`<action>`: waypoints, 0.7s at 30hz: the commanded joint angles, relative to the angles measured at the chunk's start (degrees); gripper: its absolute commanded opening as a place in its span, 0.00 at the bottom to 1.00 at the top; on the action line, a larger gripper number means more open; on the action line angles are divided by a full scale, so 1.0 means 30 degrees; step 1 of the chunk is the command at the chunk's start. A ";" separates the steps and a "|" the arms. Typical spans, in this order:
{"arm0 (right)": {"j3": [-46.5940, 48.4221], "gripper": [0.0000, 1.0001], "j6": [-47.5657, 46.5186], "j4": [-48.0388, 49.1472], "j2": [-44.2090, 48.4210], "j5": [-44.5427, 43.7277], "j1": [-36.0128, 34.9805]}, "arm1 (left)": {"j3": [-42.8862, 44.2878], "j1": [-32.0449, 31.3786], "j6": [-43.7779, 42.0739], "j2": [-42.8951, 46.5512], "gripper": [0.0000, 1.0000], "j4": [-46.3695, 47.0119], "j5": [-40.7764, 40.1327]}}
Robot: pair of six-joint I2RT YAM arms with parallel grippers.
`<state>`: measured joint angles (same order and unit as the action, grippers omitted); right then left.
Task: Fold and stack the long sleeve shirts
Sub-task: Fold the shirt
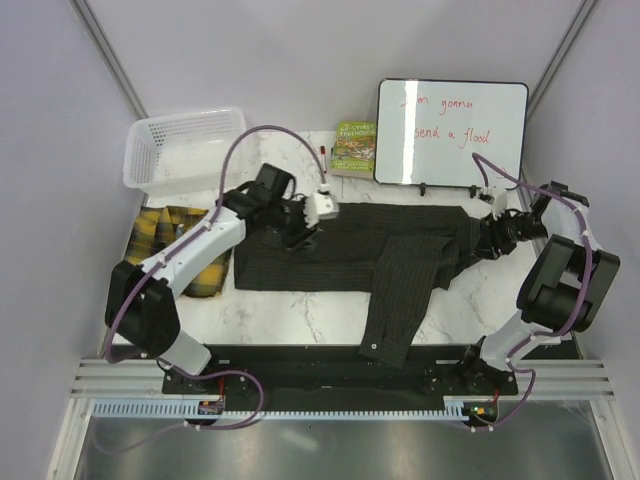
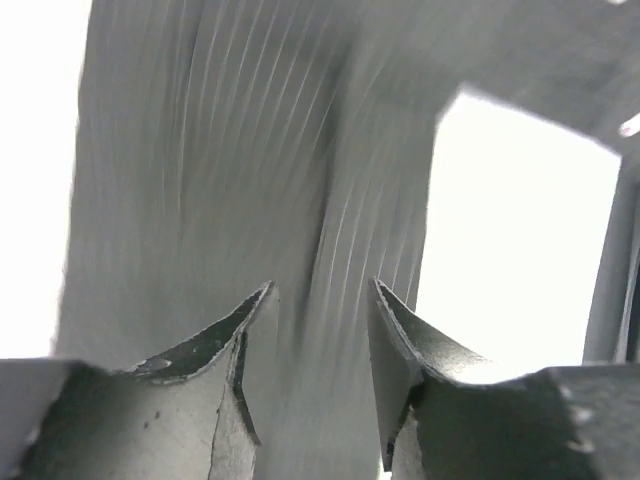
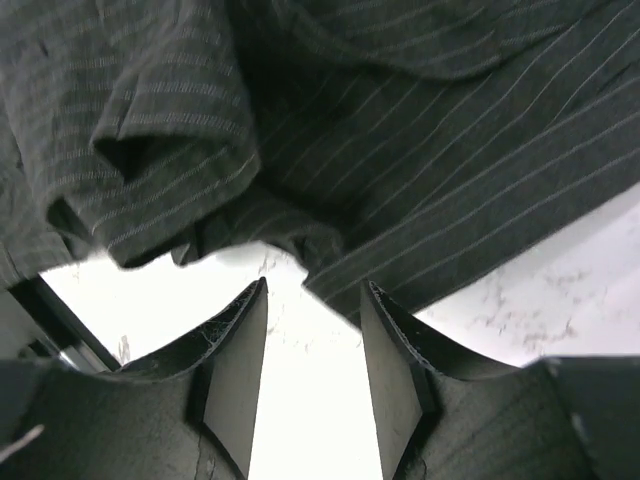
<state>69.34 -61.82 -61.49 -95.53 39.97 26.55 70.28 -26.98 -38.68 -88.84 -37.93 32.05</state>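
Shows the charcoal pinstriped shirt (image 1: 340, 262) spread across the marble table (image 1: 300, 315), one sleeve trailing toward the near edge. Finds the left gripper (image 1: 300, 236) high over its left part, fingers parted with nothing between. Catches the right gripper (image 1: 488, 238) at the bunched right end, likewise agape, cloth just beyond its tips. Places the yellow plaid shirt (image 1: 158, 228) crumpled at the table's left side, near the white basket (image 1: 185, 150).
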 commanded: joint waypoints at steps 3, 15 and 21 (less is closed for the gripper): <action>0.2055 0.50 -0.3484 -0.4106 -0.0887 0.3289 -0.0001 | 0.4691 -0.6208 -0.3344 -0.2724 0.49 0.1477 0.1147; -0.6941 0.58 -1.0626 -0.0980 0.3660 0.1649 -0.0994 | 0.1247 -0.1586 0.4160 -0.2883 0.46 0.5320 -0.0077; -0.7147 0.60 -0.7959 0.1571 0.2809 0.1971 -0.2285 | -0.1798 0.1286 0.3928 -0.0772 0.46 0.5203 -0.1160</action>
<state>48.40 -87.72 -63.16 -86.24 42.89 20.95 69.30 -26.28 -29.21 -98.06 -24.27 30.48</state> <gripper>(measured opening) 0.596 0.458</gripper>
